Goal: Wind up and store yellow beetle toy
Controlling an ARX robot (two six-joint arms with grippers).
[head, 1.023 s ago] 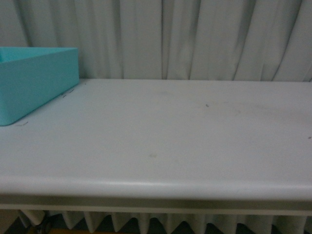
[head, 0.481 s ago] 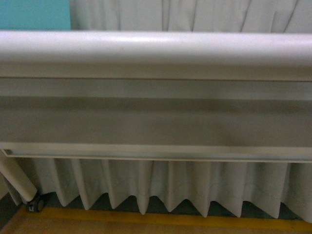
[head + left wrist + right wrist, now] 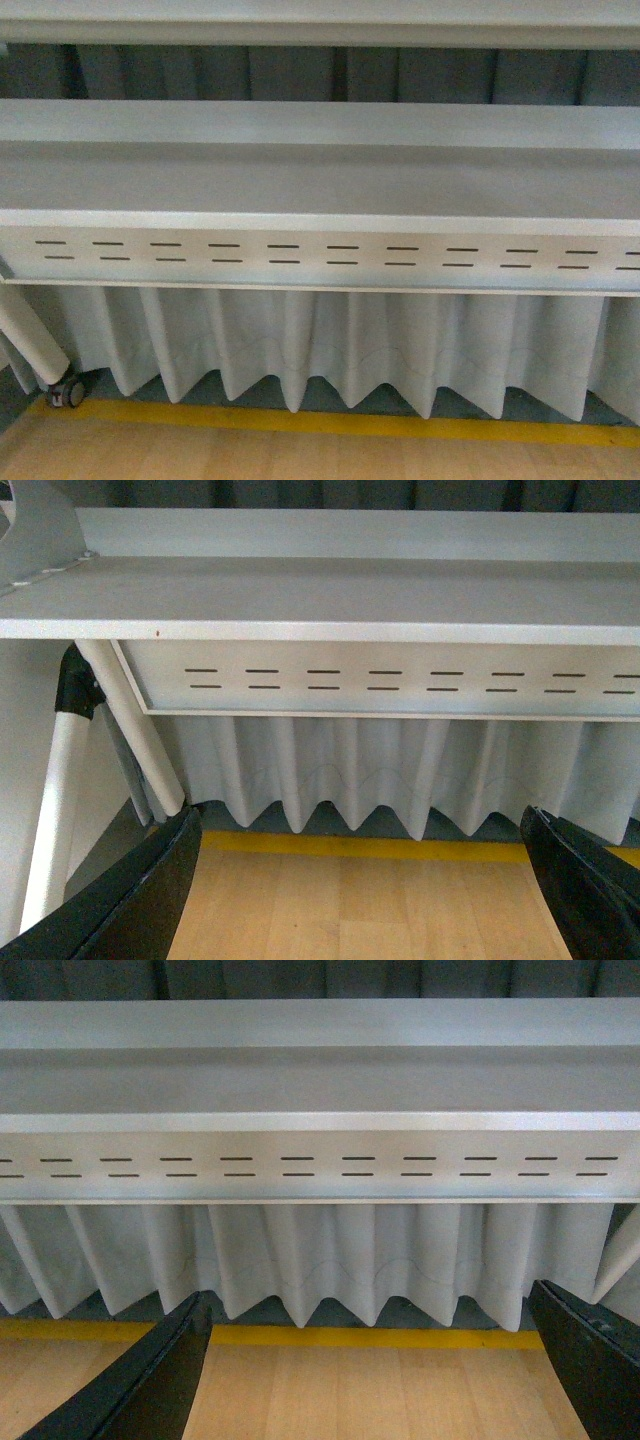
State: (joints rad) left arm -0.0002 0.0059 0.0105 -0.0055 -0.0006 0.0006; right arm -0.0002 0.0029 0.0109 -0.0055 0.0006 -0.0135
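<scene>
Both arms hang low, facing the desk (image 3: 320,180) underside; left gripper (image 3: 365,880) and right gripper (image 3: 370,1370) jaws spread wide, holding nothing.

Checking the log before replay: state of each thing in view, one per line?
left hand: open, empty, below table level
right hand: open, empty, below table level
yellow beetle toy: not in any view
table: seen from below its top edge
curtain: hanging, hem clear of floor
</scene>
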